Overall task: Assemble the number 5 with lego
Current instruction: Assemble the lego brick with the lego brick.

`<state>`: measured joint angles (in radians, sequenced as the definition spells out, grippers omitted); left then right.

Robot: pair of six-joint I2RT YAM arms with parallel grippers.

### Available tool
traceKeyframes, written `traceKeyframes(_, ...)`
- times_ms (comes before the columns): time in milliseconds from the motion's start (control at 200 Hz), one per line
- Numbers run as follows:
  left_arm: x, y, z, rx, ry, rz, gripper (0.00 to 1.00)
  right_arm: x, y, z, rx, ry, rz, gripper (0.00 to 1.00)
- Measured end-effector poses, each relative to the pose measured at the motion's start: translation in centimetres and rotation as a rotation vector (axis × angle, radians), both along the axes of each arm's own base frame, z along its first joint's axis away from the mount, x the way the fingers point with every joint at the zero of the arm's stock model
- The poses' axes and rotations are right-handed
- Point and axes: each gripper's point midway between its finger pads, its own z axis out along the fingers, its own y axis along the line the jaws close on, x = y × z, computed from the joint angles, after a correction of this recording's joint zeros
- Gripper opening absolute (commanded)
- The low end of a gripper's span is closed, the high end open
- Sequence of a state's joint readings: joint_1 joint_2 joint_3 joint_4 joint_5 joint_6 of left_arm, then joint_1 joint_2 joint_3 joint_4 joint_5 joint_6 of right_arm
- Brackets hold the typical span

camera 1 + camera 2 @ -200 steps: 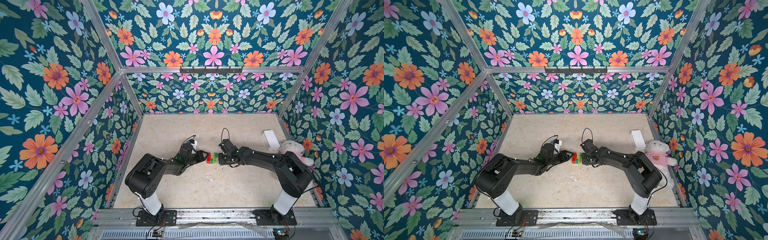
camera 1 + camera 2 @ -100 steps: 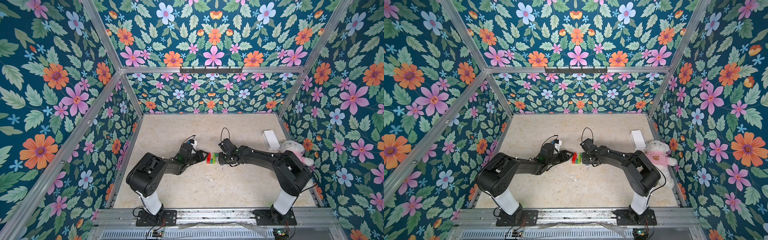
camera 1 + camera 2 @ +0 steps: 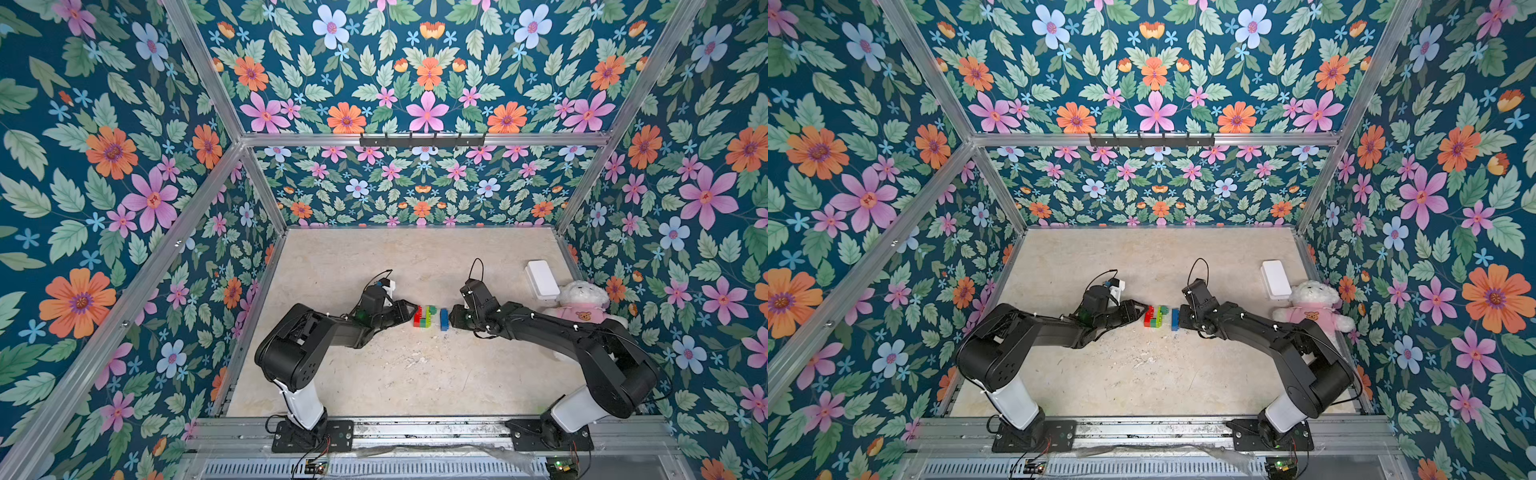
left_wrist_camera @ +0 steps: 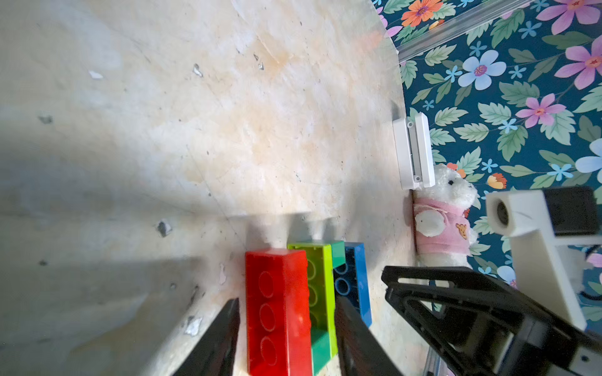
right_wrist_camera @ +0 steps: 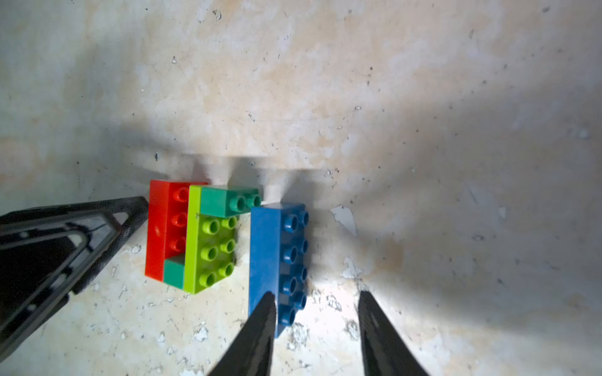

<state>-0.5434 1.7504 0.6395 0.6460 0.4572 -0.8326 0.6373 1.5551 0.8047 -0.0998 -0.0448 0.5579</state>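
Note:
The lego of the number 5 lies on its side mid-table. A red brick, a lime brick and two small dark-green bricks are joined. A blue brick stands apart, a narrow gap to their right. My left gripper is open, its tips at the red brick's underside. My right gripper is open at the blue brick's end. One fingertip overlaps the brick, and bare floor shows before the other.
A white box and a white teddy in a pink shirt lie by the right wall. Floral walls close in the left, back and right sides. The arm bases sit on a metal rail along the front.
My right gripper has opened and drawn back a little to the right. The blue brick now shows apart from the stack. The left arm has not moved.

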Motion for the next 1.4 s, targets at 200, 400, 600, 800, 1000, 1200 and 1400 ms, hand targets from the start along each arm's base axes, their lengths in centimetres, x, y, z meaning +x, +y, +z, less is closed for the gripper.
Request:
traceKeyframes(200, -0.1, -0.2, 0.0, -0.005, 0.001, -0.008, 0.50, 0.4, 0.6, 0.2, 0.107, -0.009, -0.006, 0.42)
traceKeyframes(400, -0.2, -0.2, -0.1, -0.007, 0.007, -0.012, 0.52, 0.7, 1.5, 0.4, 0.162, -0.015, 0.005, 0.42)
traceKeyframes(600, -0.7, -0.2, 1.3, -0.002, -0.003, -0.013, 0.48, 0.8, 1.9, 0.1, 0.176, -0.010, 0.015, 0.41)
traceKeyframes(800, 0.4, -1.3, 4.1, -0.023, -0.035, -0.022, 0.51, 0.8, 1.8, -0.5, 0.170, 0.003, 0.013, 0.41)
traceKeyframes(1000, 1.2, -4.3, 5.3, -0.008, -0.018, -0.063, 0.52, 0.9, 1.8, -0.6, 0.174, -0.001, 0.011, 0.40)
traceKeyframes(1200, 2.1, -5.1, 4.5, 0.054, 0.031, -0.043, 0.51, 1.1, 2.2, -0.9, 0.195, 0.000, 0.019, 0.38)
traceKeyframes(1400, 1.7, -5.0, 2.8, 0.106, 0.087, -0.029, 0.51, 1.3, 2.5, -0.9, 0.211, -0.001, 0.021, 0.36)
